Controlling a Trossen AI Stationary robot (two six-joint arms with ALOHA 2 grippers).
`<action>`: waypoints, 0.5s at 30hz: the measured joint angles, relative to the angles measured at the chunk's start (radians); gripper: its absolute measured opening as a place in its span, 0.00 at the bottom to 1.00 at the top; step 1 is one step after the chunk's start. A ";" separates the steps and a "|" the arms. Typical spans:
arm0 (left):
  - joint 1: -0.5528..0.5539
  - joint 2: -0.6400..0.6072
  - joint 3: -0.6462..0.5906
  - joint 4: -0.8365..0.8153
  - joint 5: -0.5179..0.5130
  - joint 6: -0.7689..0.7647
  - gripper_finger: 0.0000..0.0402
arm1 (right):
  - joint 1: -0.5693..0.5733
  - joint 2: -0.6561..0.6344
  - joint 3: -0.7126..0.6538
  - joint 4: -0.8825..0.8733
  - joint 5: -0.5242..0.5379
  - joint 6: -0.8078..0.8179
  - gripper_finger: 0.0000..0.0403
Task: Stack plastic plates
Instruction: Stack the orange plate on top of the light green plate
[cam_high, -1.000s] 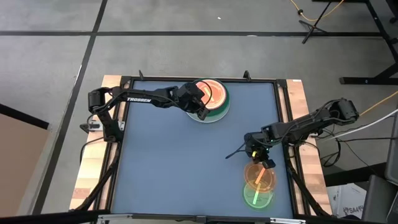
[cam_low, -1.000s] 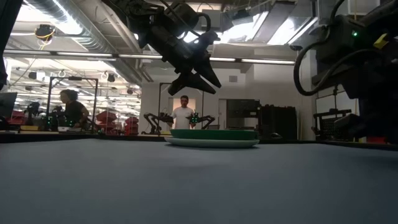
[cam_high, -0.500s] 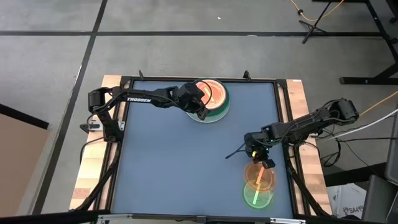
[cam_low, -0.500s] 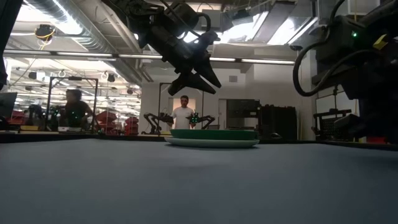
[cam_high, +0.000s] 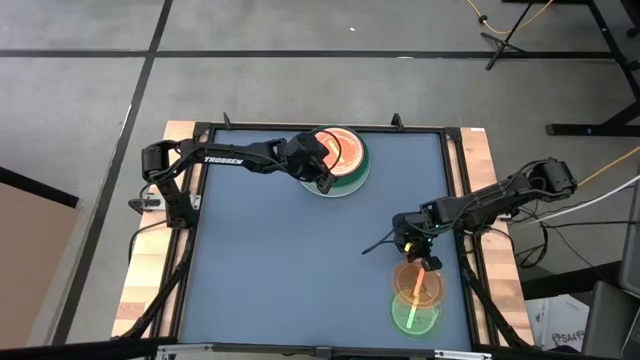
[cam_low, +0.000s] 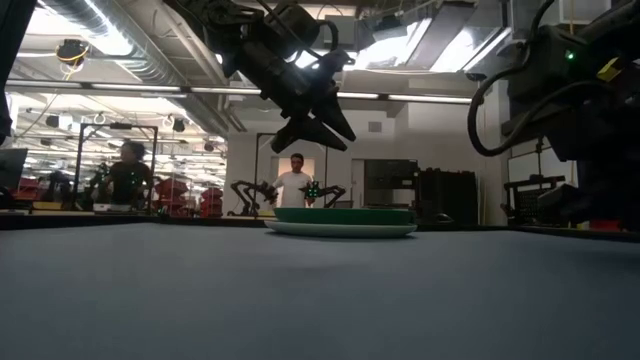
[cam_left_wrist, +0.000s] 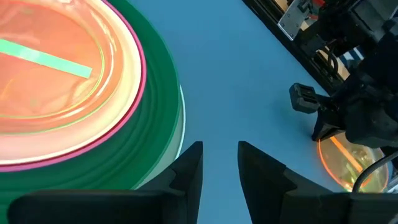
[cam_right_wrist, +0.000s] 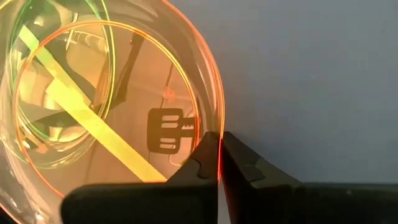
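A stack of plates (cam_high: 345, 160) sits near the table's far edge. It has a pale plate at the bottom, then dark green (cam_left_wrist: 149, 143), then hot pink, with a translucent striped one (cam_left_wrist: 56, 93) on top. My left gripper (cam_left_wrist: 219, 163) is open. It hovers above the stack's near-left rim (cam_low: 345, 222), touching nothing. A translucent orange plate (cam_high: 417, 283) overlaps a translucent green striped plate (cam_high: 413, 314) near the table's right near corner. My right gripper (cam_high: 428, 263) is shut on the orange plate. My right gripper pinches the orange plate's far rim (cam_right_wrist: 214, 118) between its two fingers (cam_right_wrist: 249, 171), one on the inner side and one on the outer. The fingers come from above, slanting toward the near edge. The plate's near part overlaps the green plate (cam_right_wrist: 56, 93). Whether it is lifted, I cannot tell.
A raised dark frame (cam_high: 455, 190) borders the blue table, with wooden boards outside it. The middle and left near part of the table (cam_high: 280, 270) is bare. People stand in the room far behind the table (cam_low: 295, 185).
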 joint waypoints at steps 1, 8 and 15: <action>0.000 0.000 0.000 0.000 0.000 0.008 0.23 | 0.000 0.000 0.001 -0.001 0.000 0.008 0.01; 0.000 -0.006 0.000 0.009 0.001 0.039 0.23 | 0.002 0.003 0.058 -0.006 0.001 0.011 0.00; 0.000 -0.049 -0.001 0.002 0.005 0.089 0.23 | 0.002 0.003 0.131 -0.006 0.038 0.010 0.00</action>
